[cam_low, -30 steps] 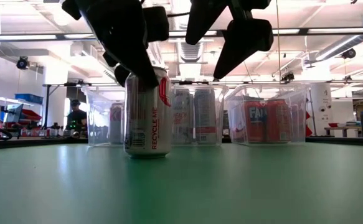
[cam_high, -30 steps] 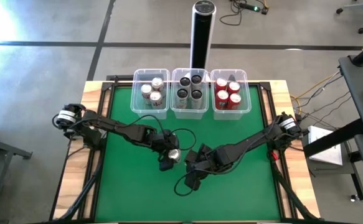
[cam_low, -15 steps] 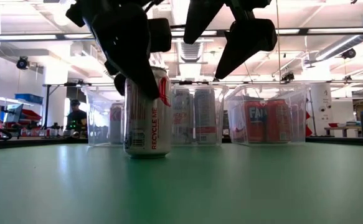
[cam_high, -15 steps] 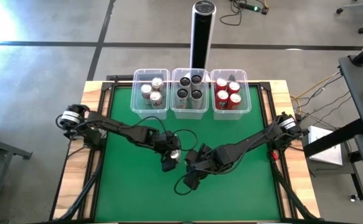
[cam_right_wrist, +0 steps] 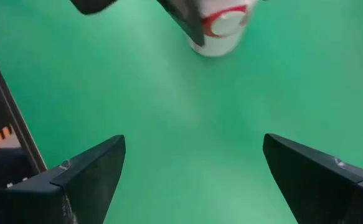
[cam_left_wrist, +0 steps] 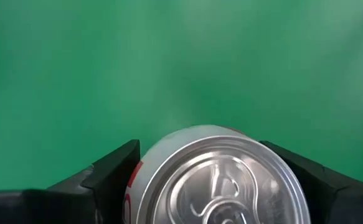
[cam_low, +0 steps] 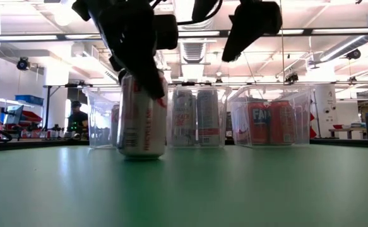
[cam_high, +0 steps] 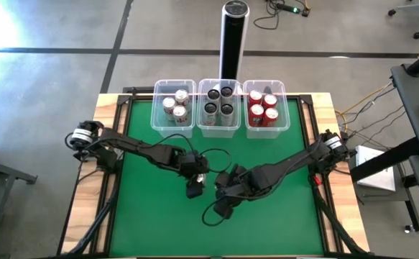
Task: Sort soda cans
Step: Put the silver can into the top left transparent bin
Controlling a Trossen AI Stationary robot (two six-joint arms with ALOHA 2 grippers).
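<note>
A: Starting with the table (cam_high: 144,223), its green mat is bare but for one silver-white can (cam_low: 142,113); the three clear bins (cam_high: 222,128) at the far edge already hold the other cans, sorted by colour.

B: And the left bin (cam_high: 174,128) shows only three tops, so I judge this can is the last one out.

A: What has changed? The can stood level half a second ago with its printing facing the low camera; now it leans slightly, has shifted a little to the left, and is turned slightly, the words still in view.

B: So the left gripper (cam_left_wrist: 215,180) has it pinched at the rim, fingers on either side, and is probably beginning the lift toward that left bin.

A: The right gripper (cam_right_wrist: 187,168) hangs near the mat's middle, fingers spread wide, holding nothing.

B: Any writing? "RECYCLE ME" read plainly before; now it is tilted but still readable. The red cans (cam_low: 269,123) show letters I cannot make out.
</note>
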